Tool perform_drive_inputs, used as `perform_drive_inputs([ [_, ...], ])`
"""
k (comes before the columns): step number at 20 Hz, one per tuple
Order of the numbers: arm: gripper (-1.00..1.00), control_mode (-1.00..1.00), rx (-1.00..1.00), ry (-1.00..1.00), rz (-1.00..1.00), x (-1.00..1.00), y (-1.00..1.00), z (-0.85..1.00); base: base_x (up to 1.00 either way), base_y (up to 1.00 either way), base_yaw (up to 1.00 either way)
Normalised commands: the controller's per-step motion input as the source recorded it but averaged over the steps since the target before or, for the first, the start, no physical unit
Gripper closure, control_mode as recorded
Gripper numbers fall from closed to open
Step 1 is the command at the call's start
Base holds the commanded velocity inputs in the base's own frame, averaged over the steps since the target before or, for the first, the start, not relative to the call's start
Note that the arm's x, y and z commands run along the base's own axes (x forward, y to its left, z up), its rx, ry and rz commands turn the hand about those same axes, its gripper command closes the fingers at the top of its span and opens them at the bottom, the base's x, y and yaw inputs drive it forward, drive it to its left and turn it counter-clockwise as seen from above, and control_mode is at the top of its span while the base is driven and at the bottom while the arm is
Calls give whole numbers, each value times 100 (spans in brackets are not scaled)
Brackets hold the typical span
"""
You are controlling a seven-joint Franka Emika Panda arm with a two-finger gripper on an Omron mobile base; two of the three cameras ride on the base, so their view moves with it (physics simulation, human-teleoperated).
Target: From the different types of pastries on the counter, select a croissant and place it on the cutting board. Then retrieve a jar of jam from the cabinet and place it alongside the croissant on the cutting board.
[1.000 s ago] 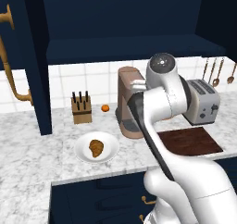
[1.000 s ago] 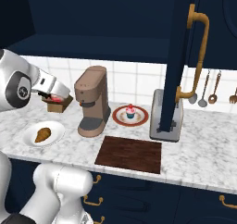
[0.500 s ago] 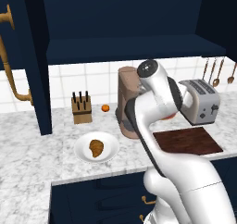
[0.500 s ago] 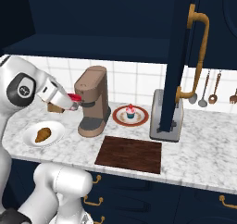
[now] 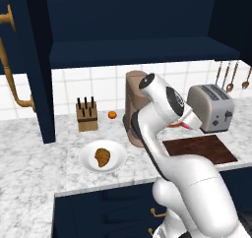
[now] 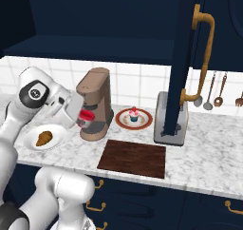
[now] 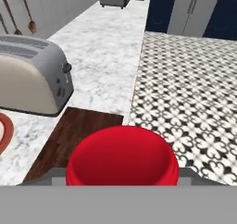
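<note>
Jar of jam [image 6: 86,116] is pinched in the hand [image 6: 83,121] and has been swung right over the last second: from left of the coffee machine [image 6: 96,109] to in front of it, clear of the bench [image 6: 209,148], heading for the cutting board [image 6: 134,158]. In the hand view the jar fills the foreground, with the board beyond it beside the toaster [image 7: 30,81]. The croissant [image 6: 43,138] is seen on the white plate [image 6: 57,139] at left, not on the board, so that step looks undone. The cupcake [image 6: 134,114] sits on a red-rimmed plate further back.
</note>
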Motion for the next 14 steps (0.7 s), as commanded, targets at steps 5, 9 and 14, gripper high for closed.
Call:
perform_drive_inputs([
  [5,100,-100,0,-1,-31,36,-17,-42,0,0,0],
  [9,100,-100,0,0,-2,69,0,-41,0,0,0],
  [14,100,-100,0,0,3,77,-2,-44,0,0,0],
])
